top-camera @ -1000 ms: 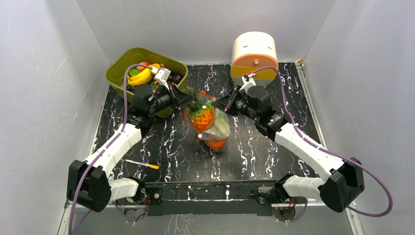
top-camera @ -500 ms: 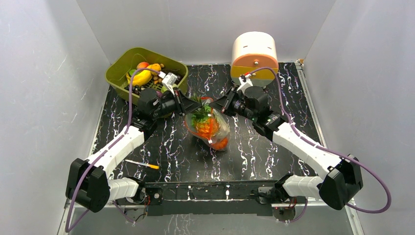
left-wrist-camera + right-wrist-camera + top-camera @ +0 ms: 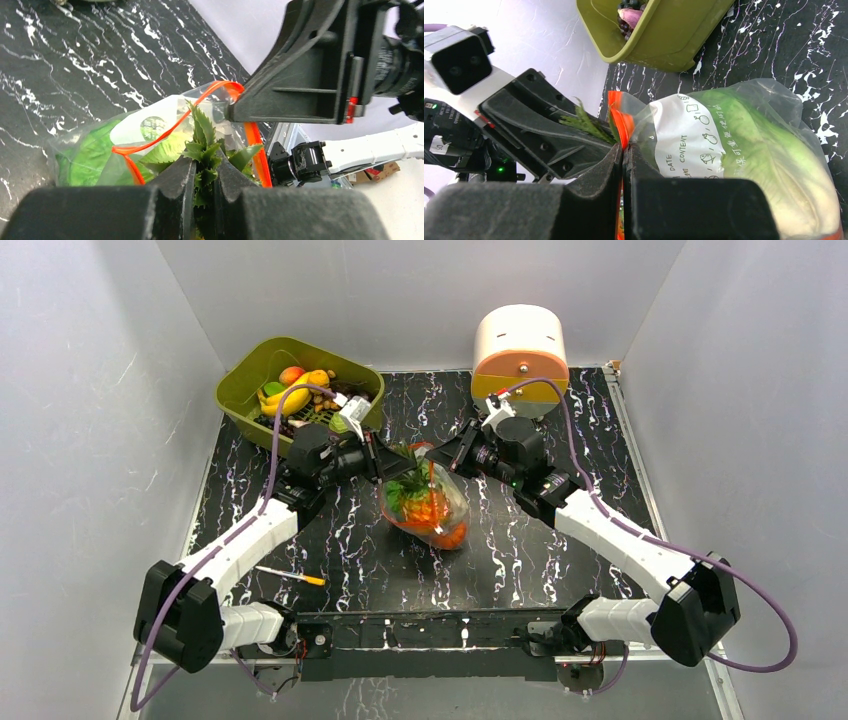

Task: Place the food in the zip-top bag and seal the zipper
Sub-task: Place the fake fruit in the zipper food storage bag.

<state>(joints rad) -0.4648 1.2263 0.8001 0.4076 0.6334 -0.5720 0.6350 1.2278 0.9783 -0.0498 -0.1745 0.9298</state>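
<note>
The clear zip-top bag (image 3: 445, 498) is held up mid-table with green lettuce (image 3: 82, 157) and an orange piece (image 3: 450, 536) inside. My left gripper (image 3: 388, 462) is shut on the green leafy crown (image 3: 202, 142) of a toy pineapple (image 3: 425, 508), whose body sits inside the bag's mouth. My right gripper (image 3: 441, 453) is shut on the red-orange zipper strip (image 3: 616, 113) at the mouth's far edge and holds it up. The strip loops open around the crown in the left wrist view (image 3: 165, 131). The lettuce also shows through the bag in the right wrist view (image 3: 769, 150).
A green bin (image 3: 240, 395) with more toy fruit stands at the back left, just behind my left wrist. A white and orange rounded appliance (image 3: 519, 348) stands at the back right. A yellow-tipped pen (image 3: 290, 576) lies near the front left.
The left gripper has come down a little and moved toward the front; the right has barely moved. The pineapple has gone a little lower into the bag, and the bag is still held up.
</note>
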